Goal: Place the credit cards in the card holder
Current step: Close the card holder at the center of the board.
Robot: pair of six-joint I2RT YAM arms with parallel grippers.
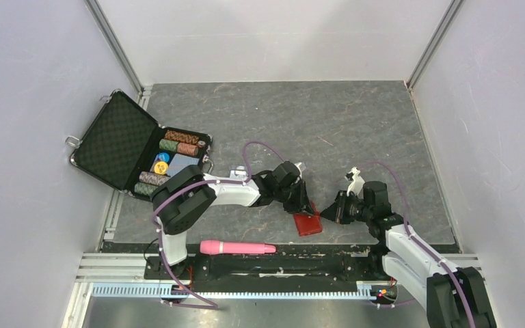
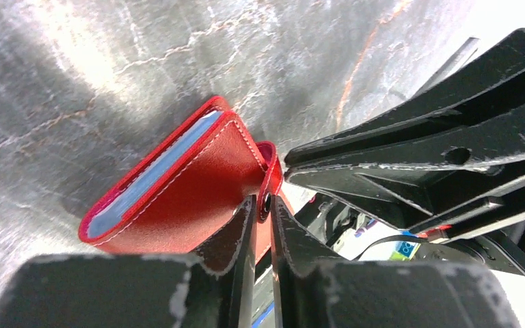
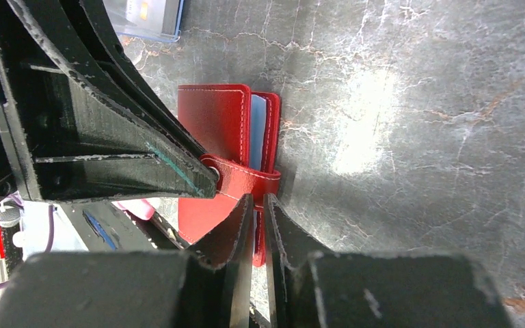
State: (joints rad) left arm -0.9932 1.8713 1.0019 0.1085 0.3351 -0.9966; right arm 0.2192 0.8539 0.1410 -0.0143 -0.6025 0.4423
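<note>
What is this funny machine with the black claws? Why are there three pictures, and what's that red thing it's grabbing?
It is a robot with two arms bolted to a grey table. One picture looks down from above. The other two come from little cameras on each wrist, so you see the claws up close. The red thing is a card holder, a small folded wallet. The left gripper pinches its snap tab, and the right gripper is shut just beside it. Also there: a black case standing open with poker chips inside, and a pink stick-shaped thing.
</note>
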